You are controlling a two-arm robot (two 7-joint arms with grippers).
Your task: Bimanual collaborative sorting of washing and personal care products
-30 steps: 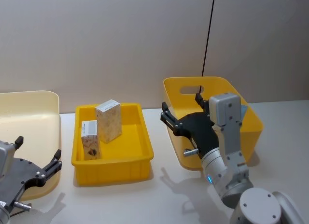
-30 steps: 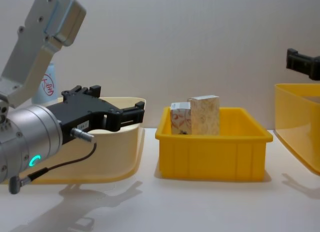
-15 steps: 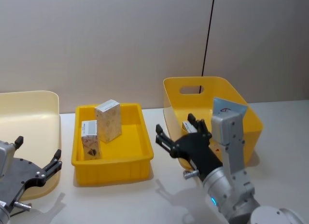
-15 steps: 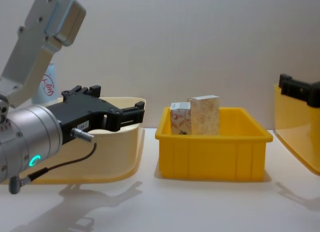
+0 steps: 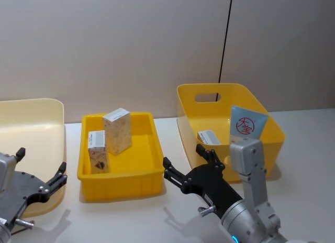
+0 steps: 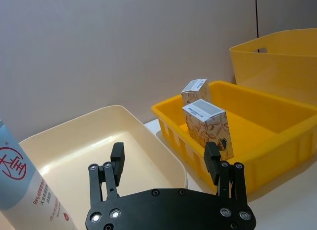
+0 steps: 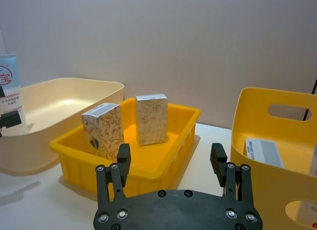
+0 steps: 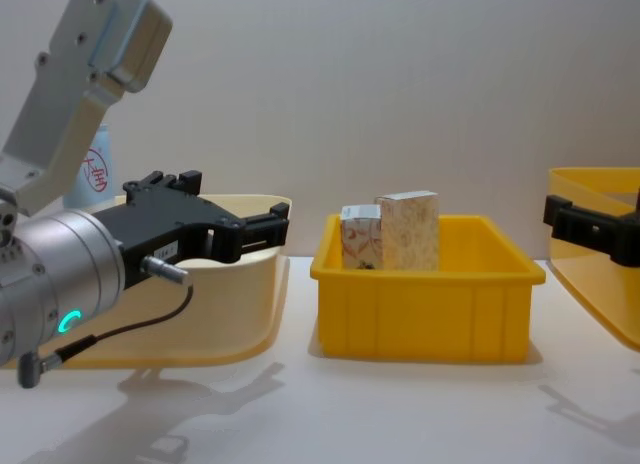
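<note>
Two small white cartons (image 5: 116, 130) (image 5: 98, 151) stand upright in the yellow tray (image 5: 154, 167) at the middle. A light-blue tube (image 5: 248, 125) with a red logo leans in the yellow handled bin (image 5: 272, 141) on the right, beside a carton (image 5: 210, 136) lying flat. Another tube (image 8: 95, 169) stands in the cream bin (image 8: 240, 314) on the left. My right gripper (image 5: 183, 155) hovers open between tray and handled bin, holding nothing. My left gripper (image 5: 42, 159) is open at the cream bin's near edge. In the right wrist view the cartons (image 7: 103, 130) (image 7: 151, 118) stand beyond the open fingers (image 7: 123, 158).
The cream bin (image 5: 31, 128) fills the left side, with a tube inside as the left wrist view shows it. Bare white tabletop (image 5: 178, 211) lies in front of the tray. A grey wall stands close behind all the containers.
My right gripper has drawn back out of the handled bin, down and toward the tray side, uncovering the tube and the flat carton. The left arm has not moved.
</note>
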